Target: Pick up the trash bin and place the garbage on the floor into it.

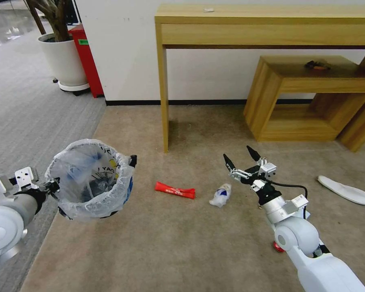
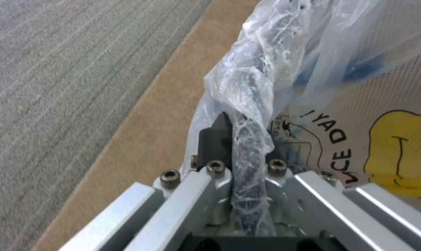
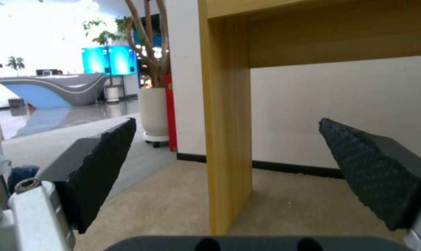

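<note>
- Far left: grey ribbed carpet [image 1: 24, 117], then a potted plant [image 1: 63, 56] and a red box [image 1: 87, 61] by the wall. All well apart from the work; no obstacle.
- Left gripper [image 1: 52, 186] pinches the rim of the trash bin [image 1: 89, 178], holding it off the floor [image 1: 182, 251] at the seam of the two carpets. In the left wrist view its fingers [image 2: 215, 139] close on the rim through the crinkled liner [image 2: 252, 104].
- Risk: the hold is on one edge only, with plastic in between. The bin could tilt or slip as weight is added, spilling what already lies inside.
- Red wrapper [image 1: 174, 190] lies flat on the tan carpet, just right of the bin. Thin and low; likely hard to pinch, and the fingertips may scrape pile instead.
- Crumpled white-and-blue litter [image 1: 220, 195] sits beside it, nearest the right arm.
- Right gripper [image 1: 241, 160] hangs above the floor just right of that piece, fingers spread wide, holding nothing.
- Table leg [image 1: 164, 93] stands behind the litter; the right wrist view shows it straight ahead between the open fingers [image 3: 99, 164]. A forward reach could hit it.
- Low wooden shelf [image 1: 308, 97] stands further right against the wall, clear of the reach.
- A small red item [image 1: 277, 246] is tucked under the right arm, easy to miss or knock.
- White slipper [image 1: 344, 190] lies far right, well apart from the bin; its length may not fit the opening.
</note>
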Available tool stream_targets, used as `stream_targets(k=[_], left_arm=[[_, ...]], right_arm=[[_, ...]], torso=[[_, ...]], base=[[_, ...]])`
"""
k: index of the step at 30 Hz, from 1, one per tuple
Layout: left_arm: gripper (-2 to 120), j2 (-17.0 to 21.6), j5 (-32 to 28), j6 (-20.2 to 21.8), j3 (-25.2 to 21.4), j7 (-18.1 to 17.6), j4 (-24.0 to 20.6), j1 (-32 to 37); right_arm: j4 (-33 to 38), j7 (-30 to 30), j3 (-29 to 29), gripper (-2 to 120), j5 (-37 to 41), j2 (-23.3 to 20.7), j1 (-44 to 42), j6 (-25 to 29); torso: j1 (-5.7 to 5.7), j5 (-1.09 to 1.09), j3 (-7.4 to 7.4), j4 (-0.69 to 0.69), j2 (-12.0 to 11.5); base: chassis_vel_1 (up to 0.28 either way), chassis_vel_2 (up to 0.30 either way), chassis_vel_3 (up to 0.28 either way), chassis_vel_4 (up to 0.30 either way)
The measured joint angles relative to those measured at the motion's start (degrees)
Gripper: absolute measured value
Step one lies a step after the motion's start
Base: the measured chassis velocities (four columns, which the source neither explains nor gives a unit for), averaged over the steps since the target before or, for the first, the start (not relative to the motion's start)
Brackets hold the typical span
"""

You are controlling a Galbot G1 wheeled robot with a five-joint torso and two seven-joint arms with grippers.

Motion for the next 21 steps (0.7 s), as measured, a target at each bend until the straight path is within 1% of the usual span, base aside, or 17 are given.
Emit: stream_targets(k=[6, 14, 21], left_arm=[[0, 0.01, -0.02, 0.00, 0.05, 0.00, 0.14, -0.19], [0, -0.42, -0.03, -0.01, 0.78, 0.00, 0.09, -0.32], [0, -0.62, 0.01, 0.00, 1.35, 0.03, -0.49, -0.32]], right_arm=[[-0.16, -0.02, 0.00, 100, -0.01, 0.06, -0.02, 0.01], [-0.30, -0.04, 0.06, 100, -0.01, 0.15, -0.14, 0.08], [-0.33, -0.03, 0.06, 100, 0.05, 0.12, -0.23, 0.08]], torso=[[0.00, 0.01, 0.00, -0.01, 0.00], [0.00, -0.01, 0.00, 0.00, 0.00], [0.00, 0.01, -0.01, -0.01, 0.00]], base=[[0.044, 0.148, -0.040, -0.152], [0.025, 0.141, -0.029, -0.141], [-0.031, 0.109, 0.020, -0.111]])
